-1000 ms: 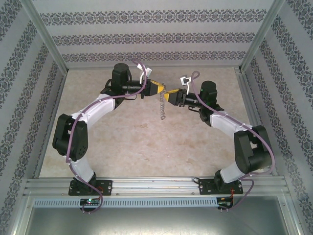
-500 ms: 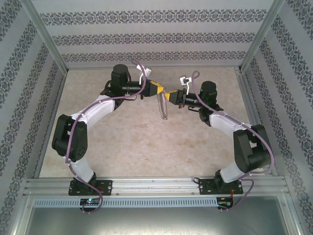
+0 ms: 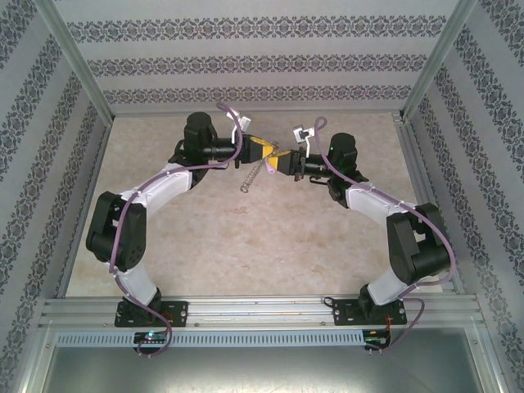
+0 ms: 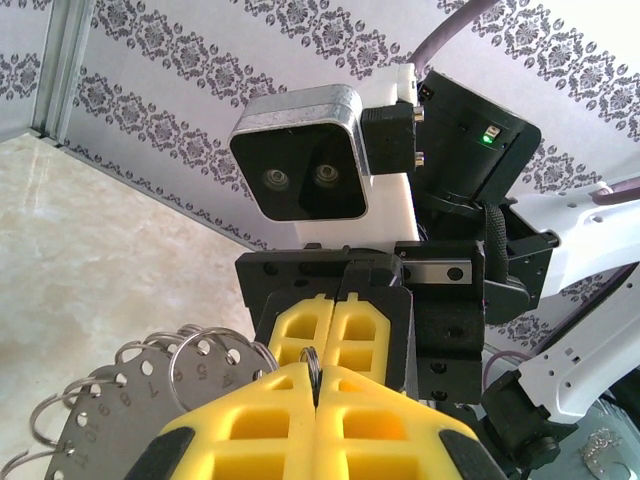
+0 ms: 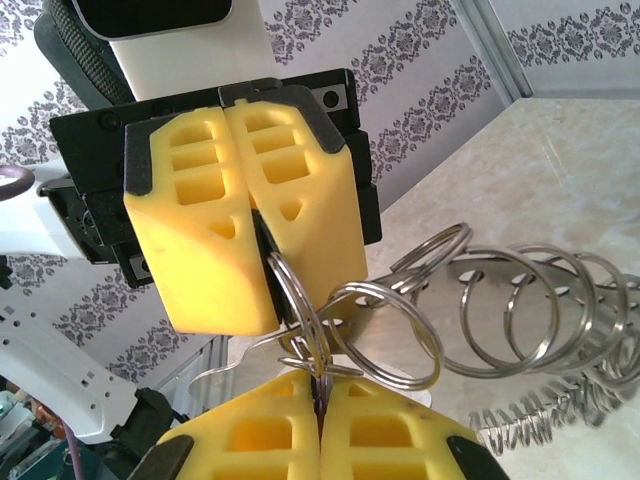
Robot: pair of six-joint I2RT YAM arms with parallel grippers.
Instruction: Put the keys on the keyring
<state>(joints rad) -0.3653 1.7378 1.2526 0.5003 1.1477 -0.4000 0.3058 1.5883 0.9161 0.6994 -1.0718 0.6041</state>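
Yellow foam fingers (image 4: 400,420) of left gripper (image 4: 315,385) pressed together, pinching one thin wire loop of the keyring (image 4: 120,420). Facing right gripper (image 5: 320,395) tip to tip, likewise shut tight on silvery loops of same bunch. Held in air between both claws, above far middle of the table (image 3: 246,246); numbered plate with holes and small spring (image 5: 520,425) hanging to the side.

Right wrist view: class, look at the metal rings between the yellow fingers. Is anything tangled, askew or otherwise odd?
Yes. The silvery metal split rings are bunched and crossed where the right gripper and left gripper, both shut, pinch them tip to tip; the others fan out at uneven tilts along a grey perforated metal plate.
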